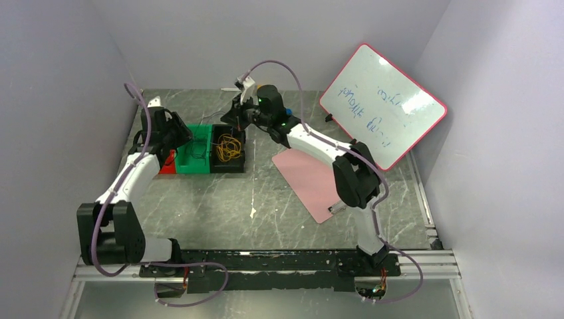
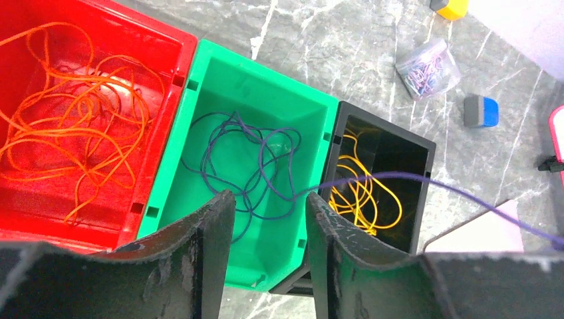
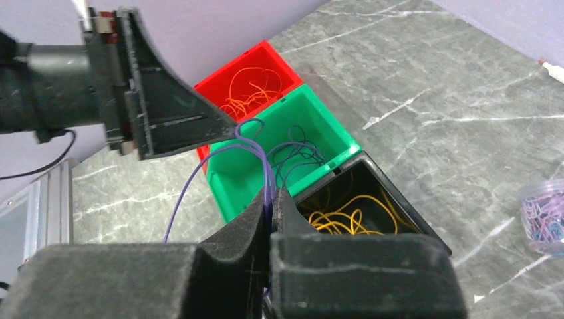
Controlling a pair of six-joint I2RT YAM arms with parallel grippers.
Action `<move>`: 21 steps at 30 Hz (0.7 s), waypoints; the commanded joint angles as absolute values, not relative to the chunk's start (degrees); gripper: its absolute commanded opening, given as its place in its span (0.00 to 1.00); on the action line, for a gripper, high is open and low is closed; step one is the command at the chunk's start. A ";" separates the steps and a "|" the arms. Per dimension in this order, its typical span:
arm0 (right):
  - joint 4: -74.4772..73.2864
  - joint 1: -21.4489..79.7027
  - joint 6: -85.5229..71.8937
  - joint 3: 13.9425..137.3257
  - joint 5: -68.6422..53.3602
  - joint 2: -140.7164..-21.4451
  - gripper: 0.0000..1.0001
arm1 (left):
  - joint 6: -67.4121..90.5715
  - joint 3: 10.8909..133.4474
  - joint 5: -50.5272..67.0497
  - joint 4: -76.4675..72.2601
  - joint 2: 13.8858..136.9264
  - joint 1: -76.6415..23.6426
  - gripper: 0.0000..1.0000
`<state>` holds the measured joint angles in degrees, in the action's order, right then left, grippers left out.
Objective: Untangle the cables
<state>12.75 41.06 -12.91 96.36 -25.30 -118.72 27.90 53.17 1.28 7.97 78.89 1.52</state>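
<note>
Three bins stand side by side. The red bin [image 2: 156,46] holds the orange cable [image 2: 73,126], the green bin [image 2: 266,86] the dark blue cable [image 2: 246,153], and the black bin [image 2: 386,129] the yellow cable [image 2: 362,193]. My left gripper [image 2: 269,199] is open and empty above the green bin's left edge. My right gripper [image 3: 271,196] is shut on a doubled strand of the dark blue cable [image 3: 263,156] above the black bin. The strand runs slack from the green bin across the black bin. In the top view the left gripper [image 1: 183,136] and the right gripper [image 1: 234,116] flank the bins.
A pink sheet [image 1: 312,183] lies right of the bins, and a red-framed whiteboard [image 1: 382,106] leans at the back right. A bag of paper clips [image 2: 429,66], a blue eraser [image 2: 480,111] and a yellow block [image 2: 449,8] lie behind the black bin.
</note>
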 commanded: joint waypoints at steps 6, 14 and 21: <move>5.23 44.12 -9.47 107.97 -21.67 -127.00 0.00 | 28.02 51.47 -0.75 13.07 69.47 1.76 0.52; -1.89 47.41 -7.11 119.04 -11.26 -135.45 0.00 | 22.43 52.34 -3.83 20.17 57.90 1.76 0.56; -3.17 49.28 -7.01 124.49 -3.72 -140.27 0.00 | 18.17 51.86 -6.85 24.61 53.02 1.76 0.58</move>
<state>-1.80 48.64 -8.01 121.36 -9.13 -138.47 21.89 51.59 -3.88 20.67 54.78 1.52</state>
